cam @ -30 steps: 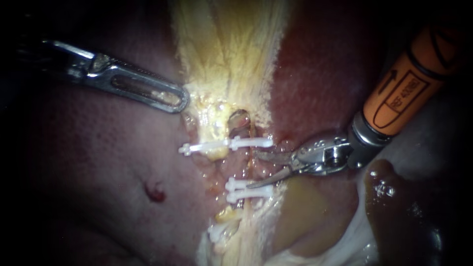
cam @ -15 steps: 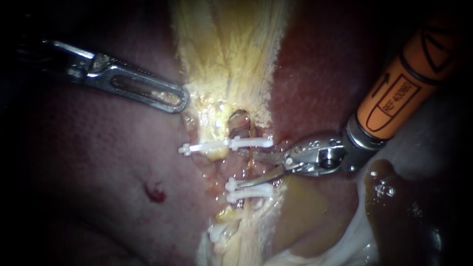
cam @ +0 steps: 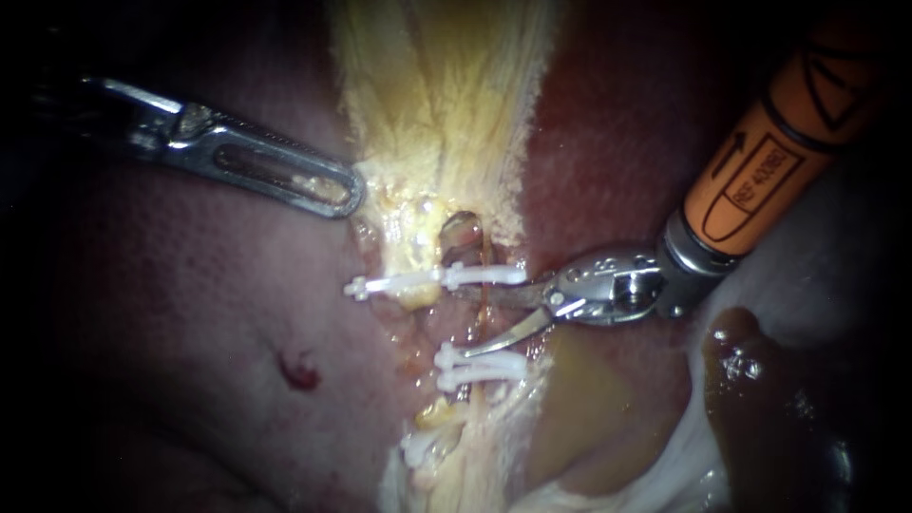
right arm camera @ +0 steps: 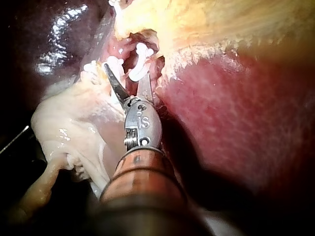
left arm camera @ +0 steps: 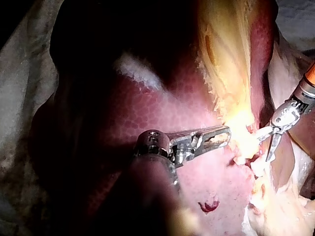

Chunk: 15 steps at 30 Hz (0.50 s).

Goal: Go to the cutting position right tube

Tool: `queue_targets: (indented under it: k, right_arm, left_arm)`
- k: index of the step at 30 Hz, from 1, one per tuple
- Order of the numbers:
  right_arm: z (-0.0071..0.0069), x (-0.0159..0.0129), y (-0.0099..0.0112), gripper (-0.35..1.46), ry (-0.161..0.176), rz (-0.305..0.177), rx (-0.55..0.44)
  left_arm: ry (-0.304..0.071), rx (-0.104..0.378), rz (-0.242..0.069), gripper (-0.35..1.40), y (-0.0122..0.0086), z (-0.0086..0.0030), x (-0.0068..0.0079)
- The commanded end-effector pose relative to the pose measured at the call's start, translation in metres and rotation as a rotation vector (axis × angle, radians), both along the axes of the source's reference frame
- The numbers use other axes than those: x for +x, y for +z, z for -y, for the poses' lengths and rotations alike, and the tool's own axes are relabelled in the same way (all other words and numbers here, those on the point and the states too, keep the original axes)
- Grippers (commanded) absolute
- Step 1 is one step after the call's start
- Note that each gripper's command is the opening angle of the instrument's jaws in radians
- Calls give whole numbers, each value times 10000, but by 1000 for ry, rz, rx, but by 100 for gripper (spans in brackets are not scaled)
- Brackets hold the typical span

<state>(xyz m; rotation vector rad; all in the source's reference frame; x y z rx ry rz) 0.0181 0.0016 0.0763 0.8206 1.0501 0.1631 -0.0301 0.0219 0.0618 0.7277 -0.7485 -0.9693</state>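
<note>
The right tube (cam: 484,318) is being seen as a thin strand near the middle of the endoscope view. It is running down between the upper clip (cam: 475,275) and the lower clips (cam: 480,366), all of them white. On this bare part it is being straddled by the right instrument (cam: 465,323). Its two thin blades are being held apart, with nothing gripped. One blade is lying just under the upper clip, and the other is being pointed at the lower clips. The orange shaft (cam: 760,171) is being brought in from the upper right. Further out, the yellowish tissue (cam: 427,133) above the tube is being clamped at its edge by the jaws of the left instrument (cam: 328,188), which are being pressed together on it. All of this is being carried by the reddish liver (cam: 190,313).
</note>
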Motion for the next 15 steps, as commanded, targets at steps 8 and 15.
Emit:
queue_targets:
  k: [8,15]
  right_arm:
    - [6,8,-7,138,-43,-51,-36]
    - [7,20,-9,133,-40,-78,-56]
  left_arm:
    - [0,0,0,-35,-1,1,1]
    - [1,0,0,-35,0,1,1]
